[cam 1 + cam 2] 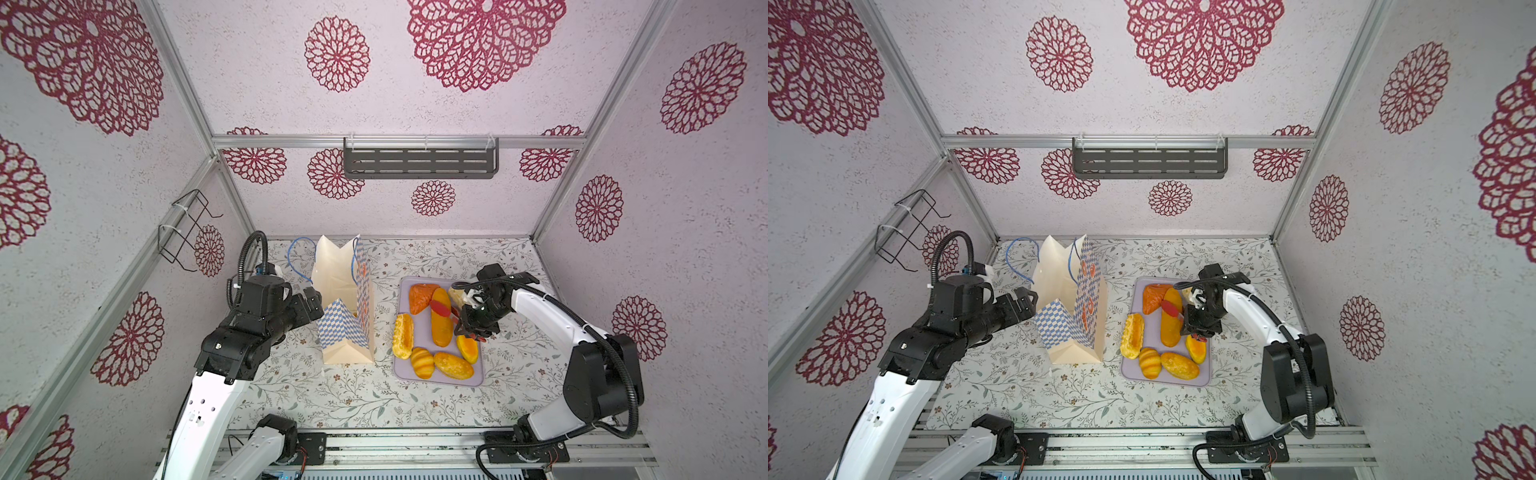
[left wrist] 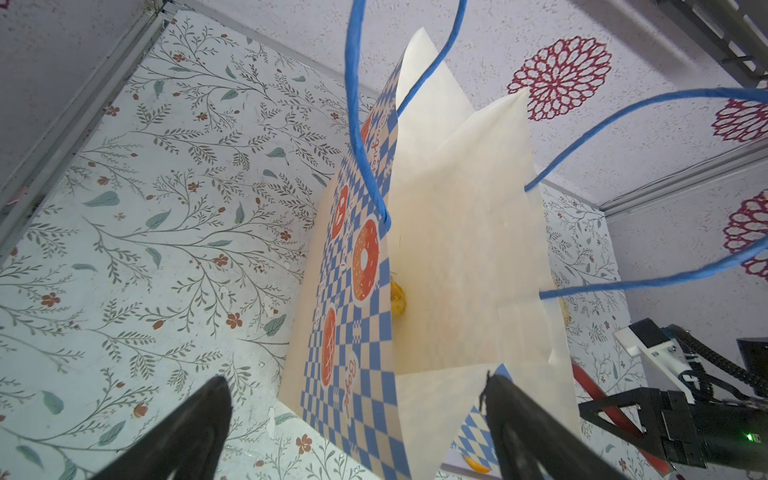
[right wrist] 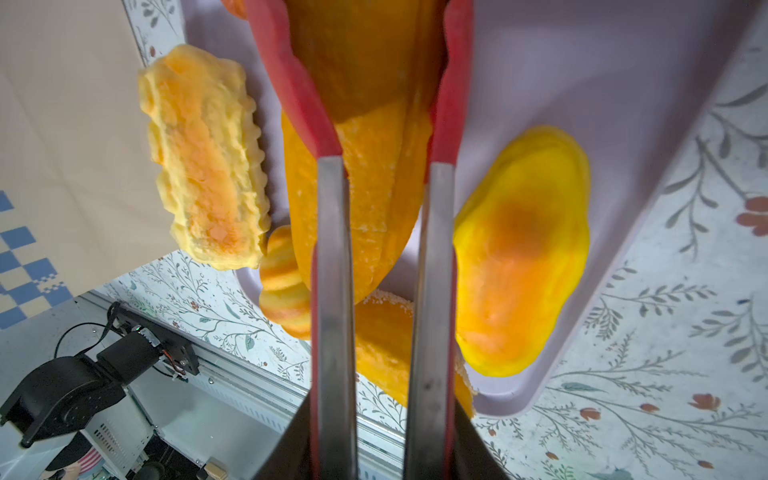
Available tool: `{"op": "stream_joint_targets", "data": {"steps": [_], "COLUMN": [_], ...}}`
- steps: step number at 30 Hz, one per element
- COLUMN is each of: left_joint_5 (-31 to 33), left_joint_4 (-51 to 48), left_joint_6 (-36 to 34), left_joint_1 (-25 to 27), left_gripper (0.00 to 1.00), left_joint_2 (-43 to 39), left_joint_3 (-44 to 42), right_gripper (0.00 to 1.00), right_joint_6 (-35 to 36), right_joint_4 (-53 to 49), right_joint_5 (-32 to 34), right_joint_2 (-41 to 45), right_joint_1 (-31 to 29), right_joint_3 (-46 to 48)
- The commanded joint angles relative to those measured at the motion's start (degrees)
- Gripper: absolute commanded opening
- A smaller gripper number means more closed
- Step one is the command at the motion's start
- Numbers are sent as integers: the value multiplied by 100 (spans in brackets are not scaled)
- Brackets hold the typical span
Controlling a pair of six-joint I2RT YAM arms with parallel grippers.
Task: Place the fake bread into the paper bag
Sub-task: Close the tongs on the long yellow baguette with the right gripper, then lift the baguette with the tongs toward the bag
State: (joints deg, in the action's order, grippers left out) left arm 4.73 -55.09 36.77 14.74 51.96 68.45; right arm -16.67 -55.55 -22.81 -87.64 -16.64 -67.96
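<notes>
Right gripper (image 1: 467, 326) clamped on metal tongs (image 3: 332, 249), red tips either side of long roll (image 1: 441, 332) on lilac tray (image 1: 478, 376). Rest of fake bread (image 1: 422, 362) lying around it on tray; one yellow piece (image 2: 397, 297) inside paper bag (image 1: 345, 286). Bag upright on surface (image 1: 332, 399), left of tray. Left gripper (image 1: 311, 301) wide open, just beside bag.

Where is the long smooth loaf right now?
In both top views the long loaf lies in the middle of the lilac tray, right of the paper bag, with the ridged loaf on its left and the red tongs straddling it.
</notes>
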Motion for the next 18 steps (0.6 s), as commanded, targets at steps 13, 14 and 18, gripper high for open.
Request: {"op": "stream_joint_targets", "data": {"steps": [13, 14, 18], "left_joint_5": [-429, -429, -452], "left_joint_4": [442, 459, 544], "left_joint_6": [220, 221, 262], "left_joint_1": [-157, -157, -173], "left_gripper": [92, 90, 86], "left_joint_2": [208, 217, 274], "left_joint_3": [-42, -66, -136], "right_gripper": [33, 33, 32], "right_joint_6": [-441, -449, -452], "right_joint_4": [385, 394, 495], "right_joint_5": [-409, -393, -389], "right_joint_2": [1209, 1238, 1351], "right_joint_1": [32, 30, 30], "right_joint_3": [-328, -378, -579]}}
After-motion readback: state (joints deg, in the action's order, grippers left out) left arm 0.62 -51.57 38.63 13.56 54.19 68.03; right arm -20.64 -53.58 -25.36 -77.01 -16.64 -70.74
